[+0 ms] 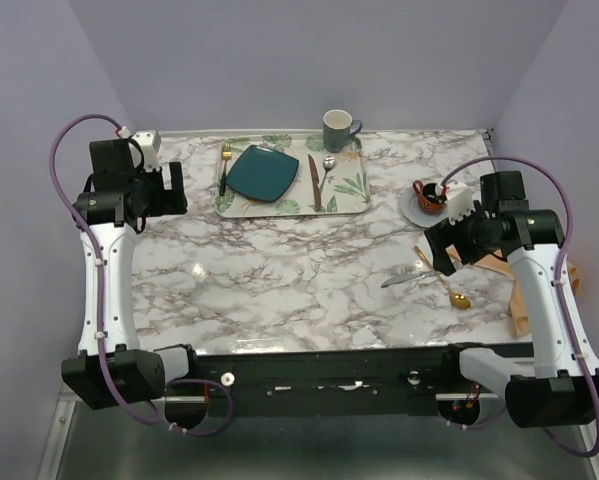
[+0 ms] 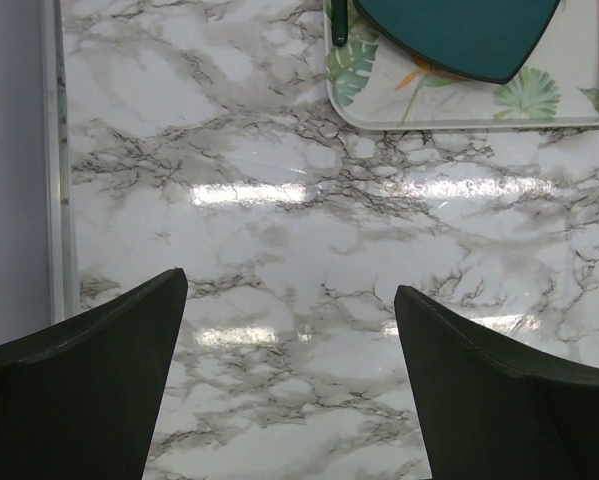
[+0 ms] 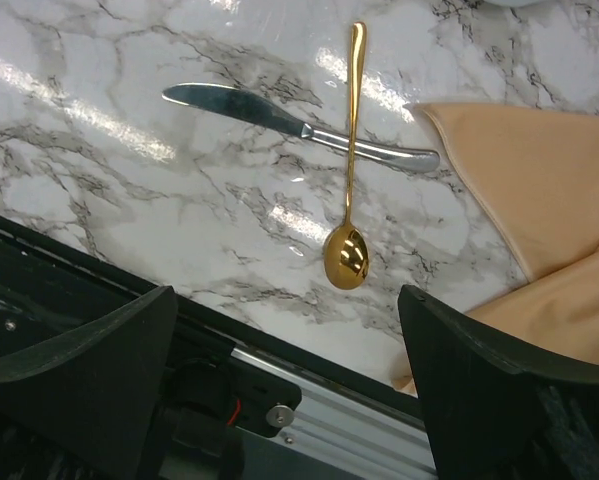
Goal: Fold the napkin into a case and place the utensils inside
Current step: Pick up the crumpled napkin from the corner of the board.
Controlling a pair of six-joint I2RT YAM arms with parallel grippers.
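The peach-tan napkin [image 1: 498, 264] [image 3: 539, 180] lies rumpled at the table's right edge, partly hidden under my right arm in the top view. Just left of it the gold spoon [image 1: 445, 281] [image 3: 350, 150] lies crossed over the handle of the silver knife [image 1: 403, 279] [image 3: 279, 118]. My right gripper [image 1: 441, 250] [image 3: 284, 300] hovers open above the table's near edge, close to the spoon's bowl, holding nothing. Far left, my left gripper [image 1: 177, 188] [image 2: 289, 290] stands open over bare marble, beside the tray.
A leaf-patterned tray [image 1: 289, 211] [image 2: 429, 100] at the back holds a teal plate [image 1: 262, 172] [image 2: 469, 30], a gold fork [image 1: 224, 165], a brown-handled knife [image 1: 314, 182] and a silver spoon [image 1: 327, 168]; a green mug [image 1: 339, 130] stands at its far edge. A brown cup on a saucer [image 1: 426, 200] sits right of it.
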